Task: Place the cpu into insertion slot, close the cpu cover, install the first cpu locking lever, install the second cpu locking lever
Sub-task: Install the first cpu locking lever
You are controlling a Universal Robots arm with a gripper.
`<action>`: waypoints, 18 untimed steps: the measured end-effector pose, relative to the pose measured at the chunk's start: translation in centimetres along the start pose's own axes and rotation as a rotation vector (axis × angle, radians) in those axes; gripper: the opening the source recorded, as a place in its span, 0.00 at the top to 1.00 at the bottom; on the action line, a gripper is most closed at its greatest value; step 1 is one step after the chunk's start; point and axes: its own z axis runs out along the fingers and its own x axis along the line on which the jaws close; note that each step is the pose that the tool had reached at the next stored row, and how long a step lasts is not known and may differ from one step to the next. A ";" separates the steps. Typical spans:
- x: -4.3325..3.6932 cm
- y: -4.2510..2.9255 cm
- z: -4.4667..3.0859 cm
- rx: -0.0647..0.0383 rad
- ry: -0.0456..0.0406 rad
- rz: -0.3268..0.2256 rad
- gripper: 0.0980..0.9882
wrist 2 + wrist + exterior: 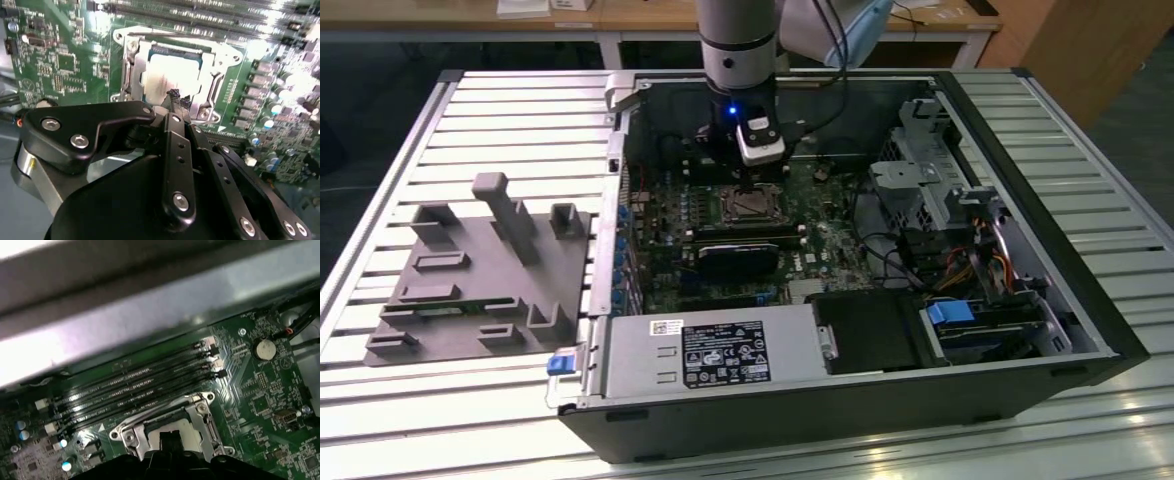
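The cpu (167,70) lies in the insertion slot (750,205) on the green board, its silvery top showing in both wrist views. The cpu cover (132,65) lies flat around it, window over the chip, and its frame (200,412) also shows in the first wrist view. My gripper (178,100) hangs just above the near edge of the chip with its black fingertips drawn together and nothing visibly between them. In the exterior view the gripper (744,185) stands straight down over the socket inside the open computer case.
Black memory slots (135,385) run beside the socket, with a coin battery (265,346) further along the board. The grey power supply box (707,355) and drive bays (947,200) crowd the case. A grey fixture plate (480,270) lies on the slatted table at the exterior view's left.
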 end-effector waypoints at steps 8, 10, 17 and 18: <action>-0.41 -1.02 0.01 0.006 -0.0023 -0.001 1.00; -0.44 -1.09 0.01 0.006 -0.0025 -0.001 1.00; -0.92 -0.92 0.06 0.006 -0.0024 -0.002 1.00; -1.09 -0.85 0.08 0.006 -0.0023 -0.003 1.00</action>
